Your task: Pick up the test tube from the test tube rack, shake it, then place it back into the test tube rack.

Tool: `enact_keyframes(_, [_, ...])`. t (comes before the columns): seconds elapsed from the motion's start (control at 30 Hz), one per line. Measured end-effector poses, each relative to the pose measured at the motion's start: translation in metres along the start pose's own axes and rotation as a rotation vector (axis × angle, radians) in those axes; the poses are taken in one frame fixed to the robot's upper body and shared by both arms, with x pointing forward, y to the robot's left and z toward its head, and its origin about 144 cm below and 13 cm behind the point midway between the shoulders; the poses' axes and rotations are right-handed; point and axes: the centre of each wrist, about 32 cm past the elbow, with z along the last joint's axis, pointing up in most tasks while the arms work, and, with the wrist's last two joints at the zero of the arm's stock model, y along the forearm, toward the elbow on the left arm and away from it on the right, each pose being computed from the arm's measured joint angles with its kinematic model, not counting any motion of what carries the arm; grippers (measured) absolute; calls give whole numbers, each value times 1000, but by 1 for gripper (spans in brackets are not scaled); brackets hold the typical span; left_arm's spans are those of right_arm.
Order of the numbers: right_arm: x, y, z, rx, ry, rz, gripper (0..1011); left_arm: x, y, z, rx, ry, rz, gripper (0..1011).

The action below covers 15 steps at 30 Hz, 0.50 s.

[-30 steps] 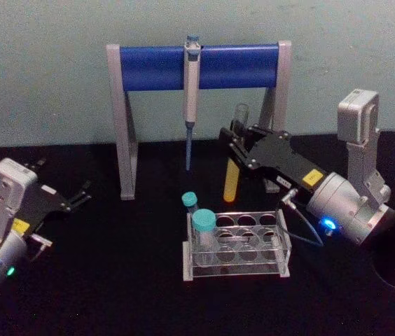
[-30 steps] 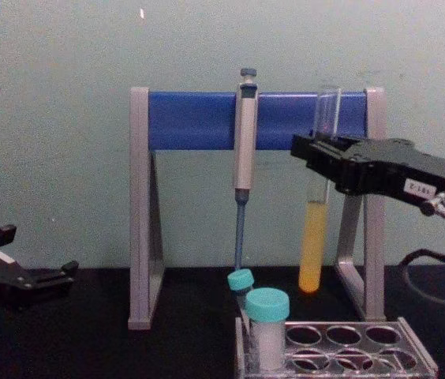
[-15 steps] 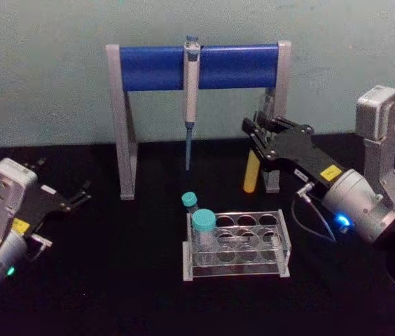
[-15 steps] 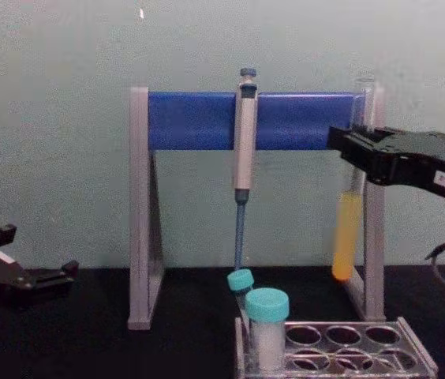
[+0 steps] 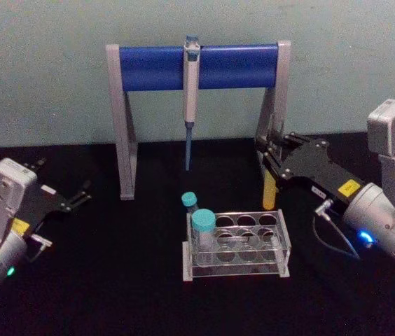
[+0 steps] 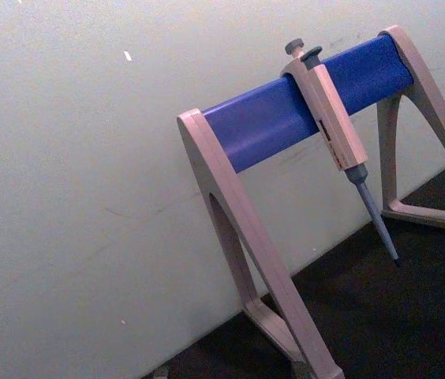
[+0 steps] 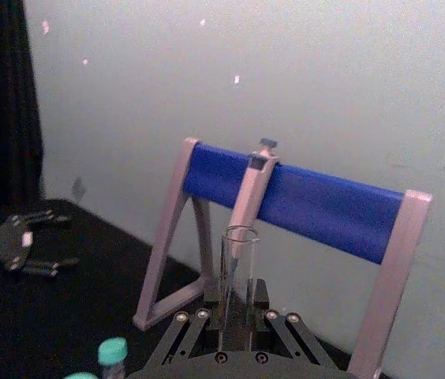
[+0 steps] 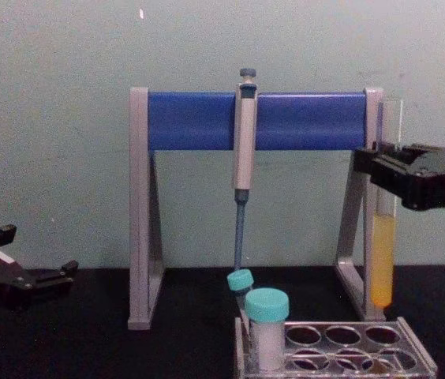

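Holding the tall thin clear glass test tube [image 8: 383,245] upright, the right tool [image 8: 380,170] pinches it above mid-length, and its fingers hide some of the tube's upper half. In head view the clear upper part is hard to make out against the right leg of the grey-legged stand [image 5: 123,126]. The tube hangs off the black desk [image 5: 113,280], above and just behind the right end of the low clear plastic test tube rack [image 5: 285,241], apart from it. Yellow-orange liquid fills the tube's lower part. The rack's bottom is cut off at chest view's lower edge. Two teal-capped white vials [image 5: 203,225] sit at the rack's left end. A grey-blue pipette [image 5: 190,98] hangs on the blue crossbar [image 5: 152,68]. The left tool [image 5: 63,180] sits low at the left, fingers spread, partly cut off in chest view.
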Motion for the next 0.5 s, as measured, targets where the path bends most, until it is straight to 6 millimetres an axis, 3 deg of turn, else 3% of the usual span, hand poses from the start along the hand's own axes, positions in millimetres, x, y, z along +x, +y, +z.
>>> enact_keyframes(0.23, [-3,-3,2,-18,20,96,238,0,0,0,0,0,0,1001])
enact_keyframes(0.5, [-6,10,-3,23,111,159,237,0,0,0,0,0,0,1002])
